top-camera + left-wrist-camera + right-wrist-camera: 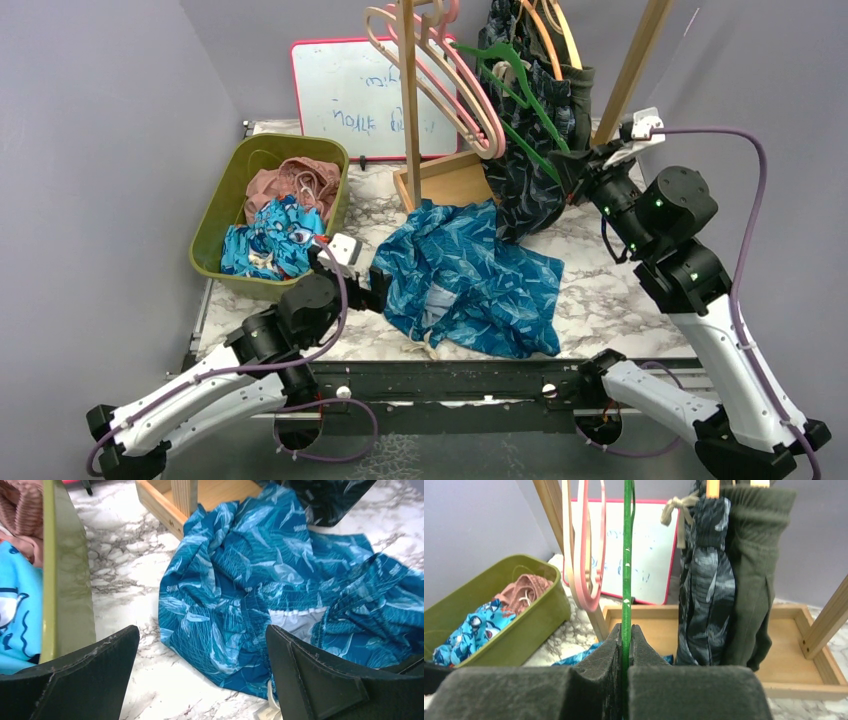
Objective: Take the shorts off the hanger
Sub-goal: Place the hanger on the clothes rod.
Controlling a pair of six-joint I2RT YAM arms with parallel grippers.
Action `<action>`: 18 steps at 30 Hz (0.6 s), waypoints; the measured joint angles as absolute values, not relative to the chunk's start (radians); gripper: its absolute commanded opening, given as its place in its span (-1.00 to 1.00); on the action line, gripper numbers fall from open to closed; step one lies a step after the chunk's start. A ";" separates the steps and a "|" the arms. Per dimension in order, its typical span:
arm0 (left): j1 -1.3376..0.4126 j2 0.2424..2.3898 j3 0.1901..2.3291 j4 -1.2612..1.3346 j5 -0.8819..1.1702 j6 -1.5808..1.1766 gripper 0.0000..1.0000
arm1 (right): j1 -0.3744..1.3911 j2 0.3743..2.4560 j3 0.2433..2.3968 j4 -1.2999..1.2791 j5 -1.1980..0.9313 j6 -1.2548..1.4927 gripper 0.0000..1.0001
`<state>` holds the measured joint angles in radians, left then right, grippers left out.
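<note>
Right wrist view shows you the right gripper (625,630) clamped on the thin green plastic hanger (627,555), with the dark navy leaf-print shorts (706,590) and dark olive green shorts (751,580) hanging at upper right. Your left gripper (202,637) is spread wide, facing the blue leaf-print shorts (260,580) crumpled on the white marble table (125,565). The dusty pink shorts (290,180) and bright blue cartoon-print shorts (270,235) lie in the olive plastic bin (218,205) at left.

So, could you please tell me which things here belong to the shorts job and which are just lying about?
Job: right claw shut on the green hanger; navy shorts and olive shorts hanging; blue leaf-print shorts on the table; pink shorts and cartoon shorts in the bin; left claw, open.
Lying about: whiteboard; empty pink hangers.
</note>
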<state>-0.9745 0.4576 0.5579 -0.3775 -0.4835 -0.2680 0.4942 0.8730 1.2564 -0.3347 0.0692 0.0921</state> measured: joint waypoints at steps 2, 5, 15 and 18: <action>-0.974 0.496 0.559 -0.382 -0.484 -0.275 0.98 | 0.494 0.897 1.281 -0.319 0.069 0.088 -0.97; -0.974 0.519 0.559 -0.392 -0.484 -0.286 0.98 | 0.494 0.937 1.322 -0.307 0.069 0.084 -0.97; -0.974 0.507 0.559 -0.392 -0.486 -0.299 0.98 | 0.494 1.068 1.433 -0.282 0.031 0.084 -0.97; -0.974 0.499 0.559 -0.392 -0.487 -0.299 0.98 | 0.494 1.126 1.481 -0.282 0.018 0.081 -0.97</action>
